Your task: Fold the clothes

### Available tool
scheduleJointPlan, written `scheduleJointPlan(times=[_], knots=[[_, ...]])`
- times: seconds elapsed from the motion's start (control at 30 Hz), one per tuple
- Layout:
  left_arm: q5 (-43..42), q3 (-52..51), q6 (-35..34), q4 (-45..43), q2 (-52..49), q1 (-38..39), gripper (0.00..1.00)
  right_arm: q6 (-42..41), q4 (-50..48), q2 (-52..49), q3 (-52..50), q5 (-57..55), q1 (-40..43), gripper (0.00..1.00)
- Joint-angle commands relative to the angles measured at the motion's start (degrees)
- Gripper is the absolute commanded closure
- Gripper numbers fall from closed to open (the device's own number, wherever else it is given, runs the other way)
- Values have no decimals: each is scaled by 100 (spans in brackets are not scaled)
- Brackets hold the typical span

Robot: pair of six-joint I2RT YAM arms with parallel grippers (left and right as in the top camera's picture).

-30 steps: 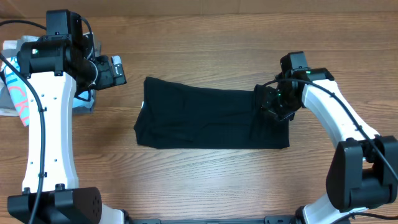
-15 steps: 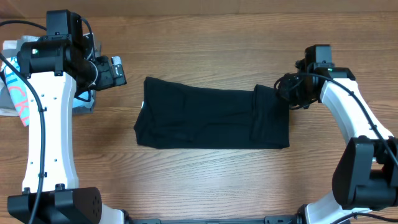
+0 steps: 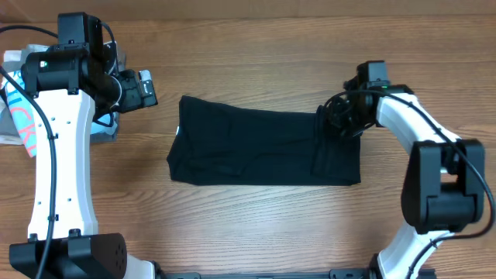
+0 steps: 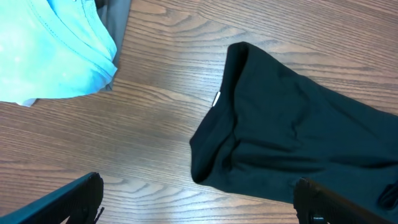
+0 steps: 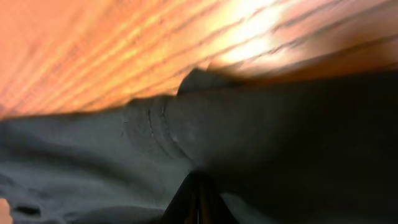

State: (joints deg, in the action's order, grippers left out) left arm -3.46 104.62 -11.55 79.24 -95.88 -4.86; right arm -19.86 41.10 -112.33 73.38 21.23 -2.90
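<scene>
Right jaws are squeezed fully together. In the right wrist view we see dark cloth gathered at their tips, with a crease running straight up to them, so we read them as pinching the black T-shirt [image 5: 261, 124]. From overhead, the right arm [image 3: 403, 124] bends in over the shirt's far right corner, and that is where the pinch sits.

Left jaws stand as wide as they go and have hold of nothing. Their two fingertips [image 4: 78, 196] show at the bottom corners of the left wrist view, with bare wood between them. The left arm [image 3: 58, 155] holds them above the counter [image 3: 256, 46], near the shirt's far left corner but not touching it.

We see the black T-shirt [image 3: 256, 147] lying flat in the middle of the counter as a long band running left to right between the two arms. Toward its right end a doubled layer shows as a line across the cloth. At its left end a small white tag [image 4: 216, 98] peeks out at the edge.

Off to the far left, partly under the left arm, lies a light-blue shirt [image 4: 50, 50], with a strip of grey cloth [image 4: 115, 18] showing beside it. Both are well apart from the black T-shirt.
</scene>
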Motion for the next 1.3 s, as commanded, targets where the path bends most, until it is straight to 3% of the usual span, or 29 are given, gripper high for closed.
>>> scheduleJointPlan(times=[0.0, 0.2, 0.4, 0.6, 0.8, 0.97, 1.27], knots=[[-63, 59, 131, 2, -2, 39, 0, 35, -13, -243, -37, 258, -201, 96], [-63, 59, 133, 2, -2, 39, 0, 33, 245, -474, -37, 284, -487, 96], [-63, 59, 133, 2, -2, 39, 0, -24, 831, -11, 216, 286, -413, 96], [-61, 59, 133, 0, -2, 39, 0, 348, 1130, 890, 774, 286, 24, 96], [-63, 59, 131, 0, -2, 39, 0, 608, 1110, 957, 787, 496, 743, 96], [-63, 59, 131, -44, -2, 39, 0, 1292, 852, 688, 459, 1550, 1016, 96], [-63, 59, 131, -44, -2, 39, 0, 1283, -249, 50, -96, 2382, 949, 96]])
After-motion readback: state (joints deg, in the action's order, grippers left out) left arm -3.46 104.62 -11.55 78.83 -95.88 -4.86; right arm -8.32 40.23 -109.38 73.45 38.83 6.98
